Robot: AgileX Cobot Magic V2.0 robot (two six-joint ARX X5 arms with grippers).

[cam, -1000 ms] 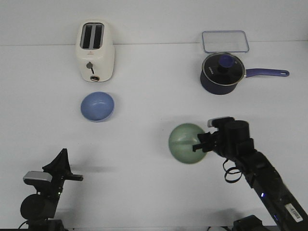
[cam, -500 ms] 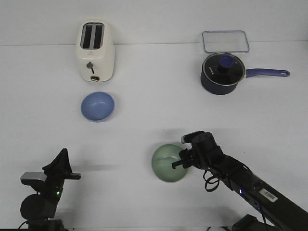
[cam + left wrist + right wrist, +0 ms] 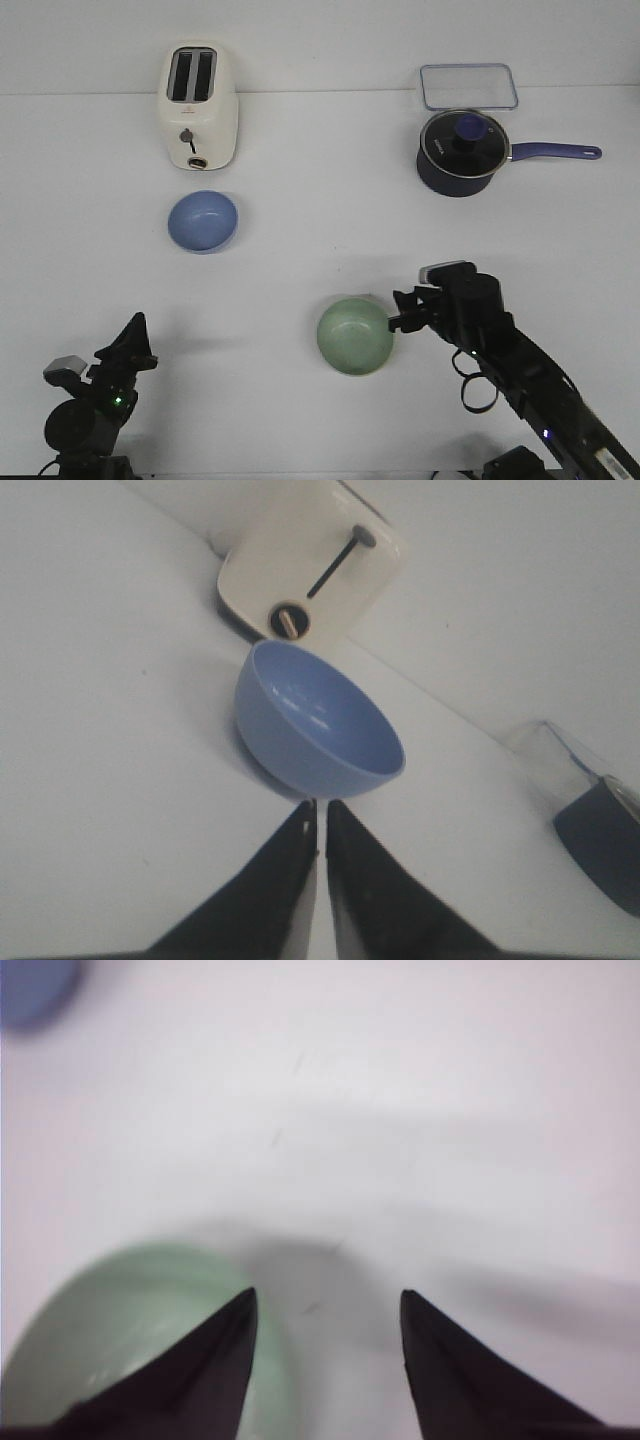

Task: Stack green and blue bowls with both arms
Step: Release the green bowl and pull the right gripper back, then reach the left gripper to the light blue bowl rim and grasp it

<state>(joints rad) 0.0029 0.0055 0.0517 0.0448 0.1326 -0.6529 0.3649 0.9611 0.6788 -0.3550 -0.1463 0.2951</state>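
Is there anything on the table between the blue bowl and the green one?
Nothing: the front view shows bare white table between the blue bowl and the green bowl.

The scene is lit brightly and evenly from overhead, so that the white worktop is rendered near overexposure and only soft, pale shadows are cast beside the blue bowl, the green bowl and the toaster. A small glare patch is seen on the glass lid of the saucepan in the front view. The right wrist view is blurred throughout, and in the left wrist view the far background is rendered soft while the blue bowl stays sharp.
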